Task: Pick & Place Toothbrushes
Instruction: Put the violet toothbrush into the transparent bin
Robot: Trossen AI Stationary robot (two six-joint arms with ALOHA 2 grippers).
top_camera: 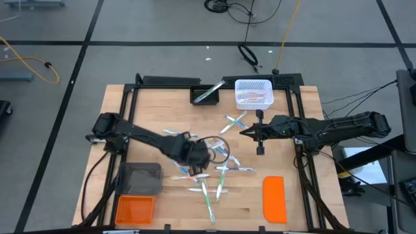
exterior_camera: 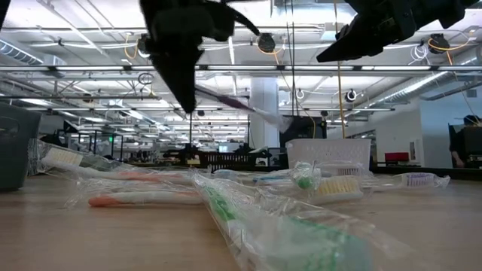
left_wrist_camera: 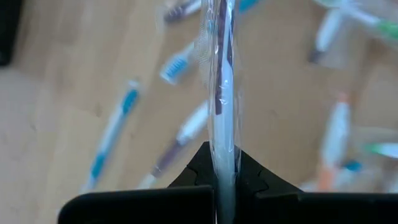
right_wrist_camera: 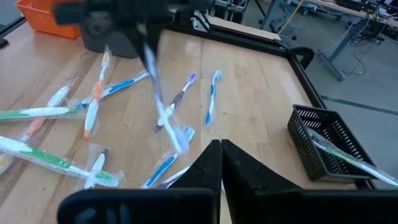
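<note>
Left gripper over the middle of the wooden tabletop, above the scatter of toothbrushes. Its fingers are pinched tight on one wrapped toothbrush, white handle with purple accent, clear sleeve around it. In the low view that held brush hangs clear of the tabletop, slanting away from the fingers, lifted above the rest.

Remaining toothbrushes lie loose on the wood in clear wrappers, mostly centre and toward the front edge; blue, green, orange and purple accents show. A few sit nearer the white basket, which stands at the back edge and has brushes inside. A black basket just beside it also holds a brush.

Right gripper hovers raised, to the right of the pile and near the front of the white basket. Fingers pressed together, nothing between them.

Grey bin and orange basket at the front left corner. Flat orange lid lies at the front right, apart from the brushes
</note>
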